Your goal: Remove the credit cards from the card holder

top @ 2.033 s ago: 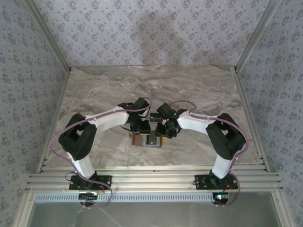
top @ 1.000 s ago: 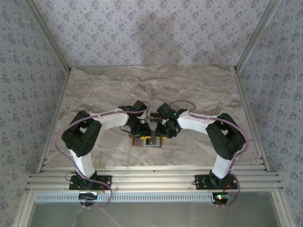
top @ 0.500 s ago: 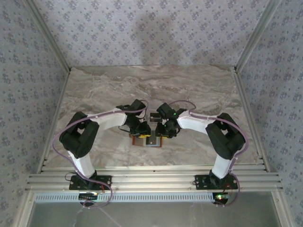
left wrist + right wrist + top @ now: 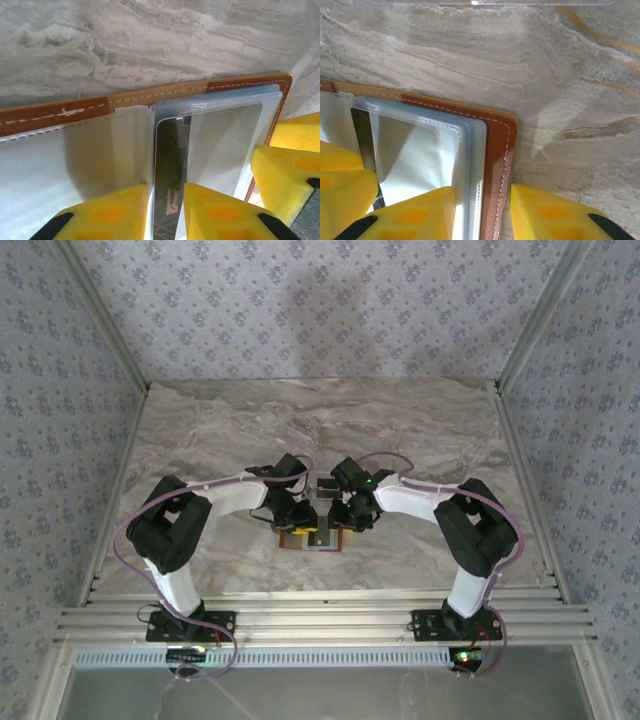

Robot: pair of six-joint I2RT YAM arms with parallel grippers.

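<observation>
Soft even light; wrist cams blur close-up; glare on card holder [image 4: 200,130].

grey-veined marble tabletop [image 4: 400,430] between floral-papered walls [image 4: 320,300], aluminium rails [image 4: 320,621] in front

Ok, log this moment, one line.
orange-brown leather card holder: lying open | left claw: over black rectangular card in clear sleeve | right claw: straddling holder's right edge

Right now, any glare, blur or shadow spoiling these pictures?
Top external: even, soft light, the orange-brown leather card holder small and dim. Left wrist: yellow pads of the left hand blurred; reflections on the clear sleeves veil the thin black card. Right wrist: stitching sharp, sleeves glary.
</observation>
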